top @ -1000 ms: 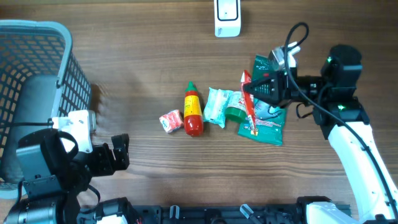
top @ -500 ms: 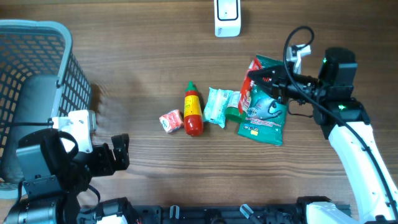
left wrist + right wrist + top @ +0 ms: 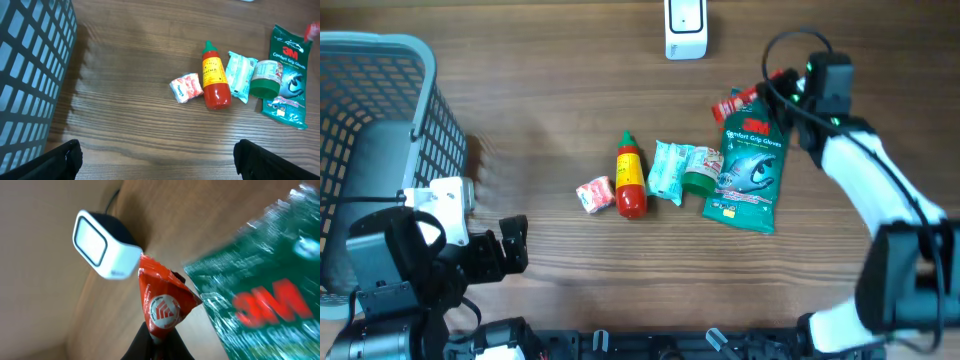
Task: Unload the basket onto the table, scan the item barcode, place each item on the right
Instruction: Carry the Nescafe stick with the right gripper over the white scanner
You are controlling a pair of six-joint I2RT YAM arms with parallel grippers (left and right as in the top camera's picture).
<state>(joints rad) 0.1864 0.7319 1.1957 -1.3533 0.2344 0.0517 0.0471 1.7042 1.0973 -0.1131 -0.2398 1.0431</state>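
My right gripper (image 3: pixel 767 90) is shut on a red snack packet (image 3: pixel 737 104), held above the table's far right, just past the top of the green 3M gloves pack (image 3: pixel 752 170). In the right wrist view the red packet (image 3: pixel 162 302) sticks up from the shut gripper (image 3: pixel 159 341), its round logo facing the camera. The white barcode scanner (image 3: pixel 102 245) stands just beyond it, also at the table's back edge (image 3: pixel 686 28). My left gripper (image 3: pixel 510 245) hangs open at the front left, nothing between its fingers (image 3: pixel 65 157).
A grey basket (image 3: pixel 370 150) fills the left side. In the middle lie a small pink packet (image 3: pixel 594 195), a red sauce bottle (image 3: pixel 631 178), a pale green packet (image 3: pixel 670 168) and a green-lidded jar (image 3: pixel 698 181).
The right arm has swung toward the back of the table, carrying the red packet off the gloves pack and closer to the scanner. The left arm has not moved.
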